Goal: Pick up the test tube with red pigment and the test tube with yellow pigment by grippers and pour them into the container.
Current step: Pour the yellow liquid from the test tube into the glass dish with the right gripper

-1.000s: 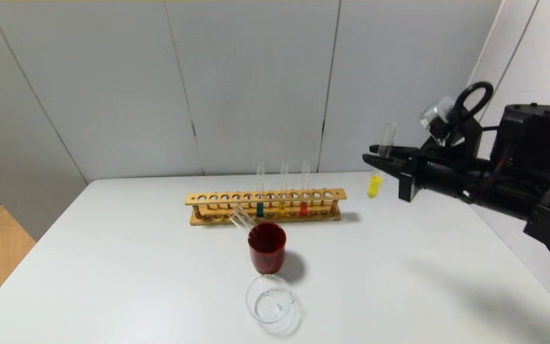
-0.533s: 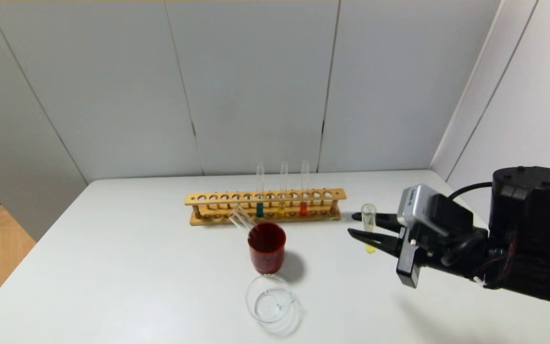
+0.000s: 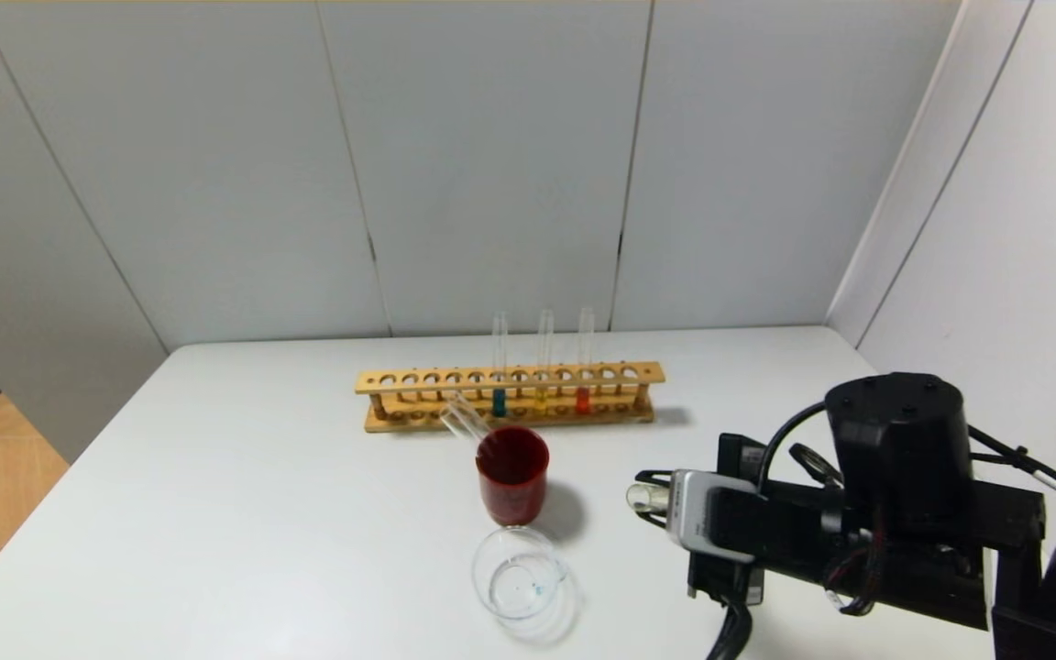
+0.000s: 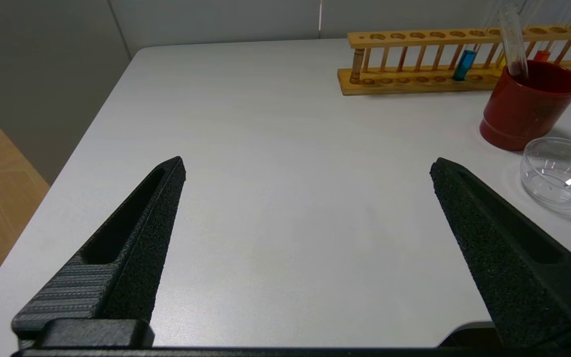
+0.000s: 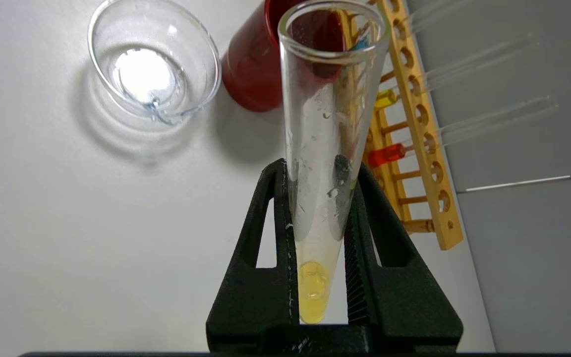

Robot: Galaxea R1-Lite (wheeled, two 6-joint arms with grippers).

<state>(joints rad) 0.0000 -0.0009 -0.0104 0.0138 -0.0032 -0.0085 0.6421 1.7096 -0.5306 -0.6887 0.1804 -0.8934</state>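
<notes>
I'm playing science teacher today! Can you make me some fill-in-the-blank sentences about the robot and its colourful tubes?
1. The right gripper is shut on the test tube with ____ pigment.
2. The test tube with red pigment stands in the wooden ____.
3. The left gripper is ____ and holds nothing.
4. The container sits just in front of the red ____.

Missing words: yellow; rack; open; cup
</notes>
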